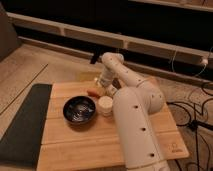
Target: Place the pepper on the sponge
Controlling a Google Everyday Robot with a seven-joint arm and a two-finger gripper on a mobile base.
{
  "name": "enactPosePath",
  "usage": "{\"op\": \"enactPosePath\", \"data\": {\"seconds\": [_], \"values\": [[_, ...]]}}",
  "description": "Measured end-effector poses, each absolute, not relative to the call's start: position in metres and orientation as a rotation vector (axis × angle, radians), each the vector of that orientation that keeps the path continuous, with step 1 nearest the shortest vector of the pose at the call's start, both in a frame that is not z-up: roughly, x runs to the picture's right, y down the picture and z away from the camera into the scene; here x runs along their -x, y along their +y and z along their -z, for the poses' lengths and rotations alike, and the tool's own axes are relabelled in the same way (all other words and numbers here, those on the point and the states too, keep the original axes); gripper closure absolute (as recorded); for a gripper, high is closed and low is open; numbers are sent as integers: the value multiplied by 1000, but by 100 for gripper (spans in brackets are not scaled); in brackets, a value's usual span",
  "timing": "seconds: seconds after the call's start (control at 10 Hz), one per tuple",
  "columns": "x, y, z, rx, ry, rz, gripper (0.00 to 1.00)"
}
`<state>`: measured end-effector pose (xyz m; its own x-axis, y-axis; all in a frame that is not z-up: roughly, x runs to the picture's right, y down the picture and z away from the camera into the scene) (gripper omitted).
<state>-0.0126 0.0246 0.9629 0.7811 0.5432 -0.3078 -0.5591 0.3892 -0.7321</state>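
The pepper [92, 92] is a tiny orange-red piece seen against the wooden table [75, 140], just behind the black bowl [79, 109]. My gripper [104, 84] hangs at the end of the white arm, right by the pepper. Whether it touches the pepper cannot be made out. The sponge does not show; the arm covers part of the table's back.
A white cup [105, 105] stands right of the bowl, against the arm. A dark mat [25, 125] lies along the table's left side. Cables [192, 107] trail over the floor at the right. A low ledge [65, 30] runs behind the table.
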Motion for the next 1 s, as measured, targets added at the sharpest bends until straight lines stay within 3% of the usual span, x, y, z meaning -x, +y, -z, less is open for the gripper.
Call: {"op": "enactPosePath", "data": {"seconds": [0.3, 1.0], "values": [[-16, 15, -942, 891, 121, -797, 100], [-91, 80, -853, 879, 372, -1136, 100]]}}
